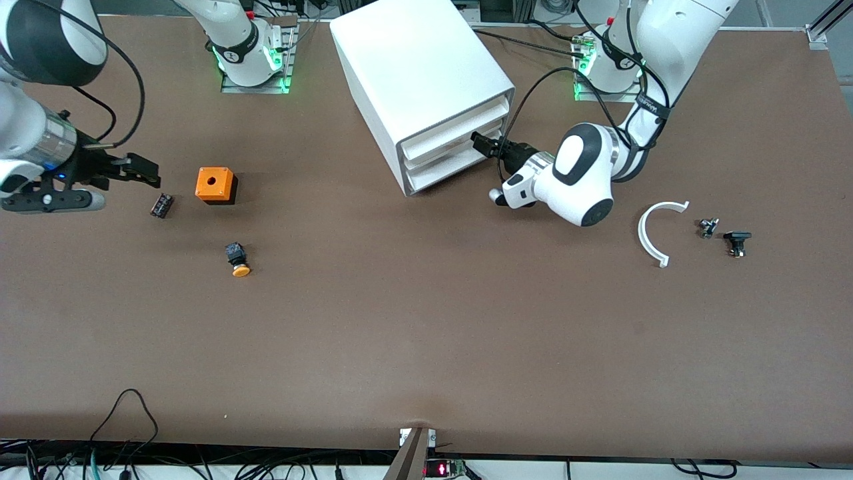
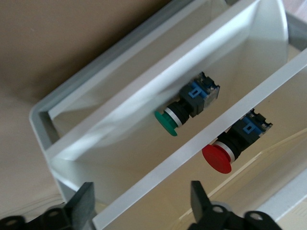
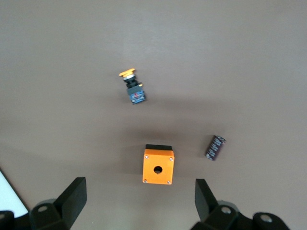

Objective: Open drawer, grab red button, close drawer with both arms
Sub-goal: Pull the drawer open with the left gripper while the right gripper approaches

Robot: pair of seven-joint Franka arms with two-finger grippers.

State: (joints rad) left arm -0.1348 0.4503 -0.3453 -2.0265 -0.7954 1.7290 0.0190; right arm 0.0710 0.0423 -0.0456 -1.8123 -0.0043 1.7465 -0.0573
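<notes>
The white cabinet [image 1: 420,73] stands at the back middle, with its lowest drawer [image 1: 443,172] at the bottom of its front. My left gripper [image 1: 485,143] is open at the drawers' front. In the left wrist view its fingers [image 2: 84,203] stand either side of a white drawer edge [image 2: 192,158] without touching it. The red-capped button [image 2: 218,158] lies inside the upper drawer, and it is hidden in the front view. My right gripper [image 1: 143,170] is open and empty over the table at the right arm's end, and it also shows in the right wrist view [image 3: 139,206].
A green-capped button [image 2: 168,123] lies in the drawer below. An orange box with a hole [image 1: 216,185], a black cylinder [image 1: 162,205] and an orange-capped button [image 1: 238,260] lie near my right gripper. A white curved piece [image 1: 656,230] and small parts [image 1: 737,242] lie at the left arm's end.
</notes>
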